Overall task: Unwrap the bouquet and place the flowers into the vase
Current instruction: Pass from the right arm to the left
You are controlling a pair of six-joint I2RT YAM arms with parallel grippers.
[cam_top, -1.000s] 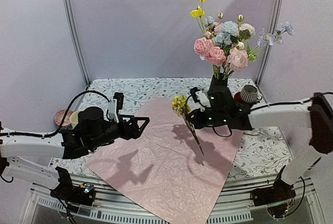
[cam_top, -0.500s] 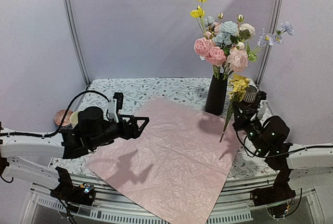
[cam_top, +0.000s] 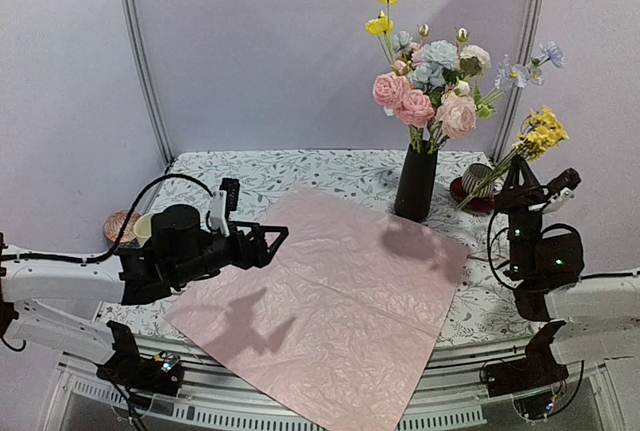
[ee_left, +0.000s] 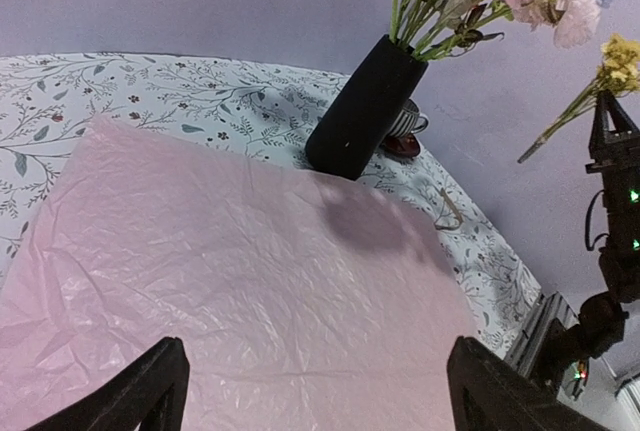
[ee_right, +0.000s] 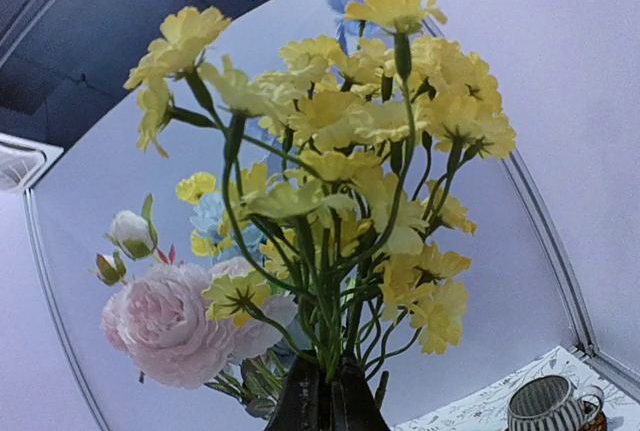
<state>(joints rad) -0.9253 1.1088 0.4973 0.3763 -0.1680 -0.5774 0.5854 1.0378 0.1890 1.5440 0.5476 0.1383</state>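
Since the moment before, my right arm had swung away from the vase [cam_top: 415, 186] toward the right edge of the worktop [cam_top: 250, 173] and carried the yellow sprig [cam_top: 541, 133] higher. The left arm had not shifted. My right fingers [ee_right: 305, 403] were pinched shut on the sprig's thin stem, blooms up. The stem slanted, its lower end trailing down toward the cup [cam_top: 480, 180]. My left fingers [ee_left: 140, 401] stood wide apart with nothing in them, hovering over the left side of the flattened paper [cam_top: 320, 296]. The vase stood at the paper's far corner, its mouth already crowded with the other flowers [cam_top: 430, 91]. I judged the risks to lie in the way back. The trailing stem end might catch the cup on the swing. A slanted stem might also meet the rim or the packed stems rather than the gap. Pushing it down then could rock so tall and slim a vase, with no other fingers near to steady it. A thin stem could also swivel in my pinch and point the wrong way.
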